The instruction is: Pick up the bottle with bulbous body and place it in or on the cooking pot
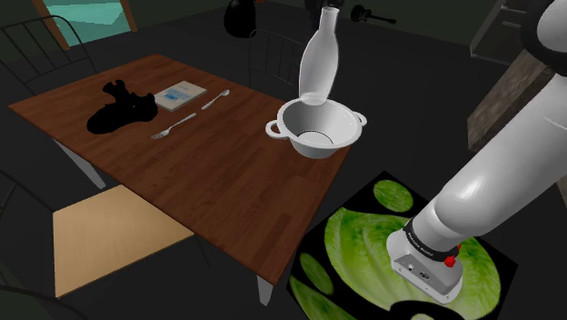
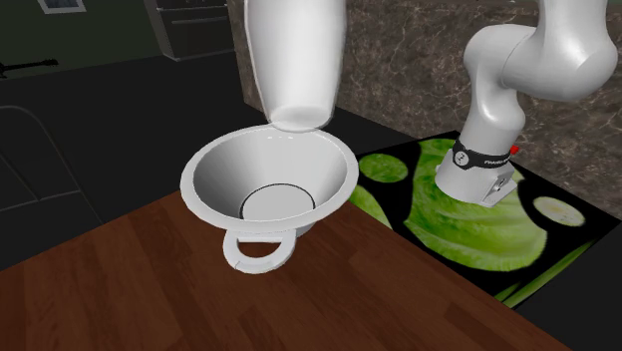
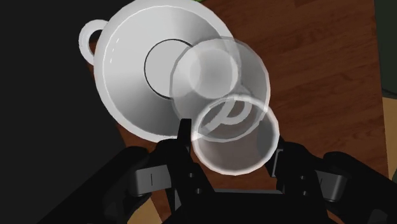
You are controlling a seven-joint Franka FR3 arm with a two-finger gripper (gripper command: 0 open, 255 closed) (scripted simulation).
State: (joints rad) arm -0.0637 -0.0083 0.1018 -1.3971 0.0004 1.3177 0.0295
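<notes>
A white, translucent bottle with a bulbous body hangs upright, neck up, with its base just over the white two-handled cooking pot. In the second exterior view the bottle hovers above the far rim of the pot, apart from it. In the wrist view my gripper is shut on the bottle. A black finger presses each side of its upper end, and the pot lies below, its middle off to one side of the bottle's base.
The pot stands near the corner of a brown wooden table. A fork, a spoon, a book and a black shape lie farther along. A tan-seated chair stands beside the table. My stand has a lettuce-patterned top.
</notes>
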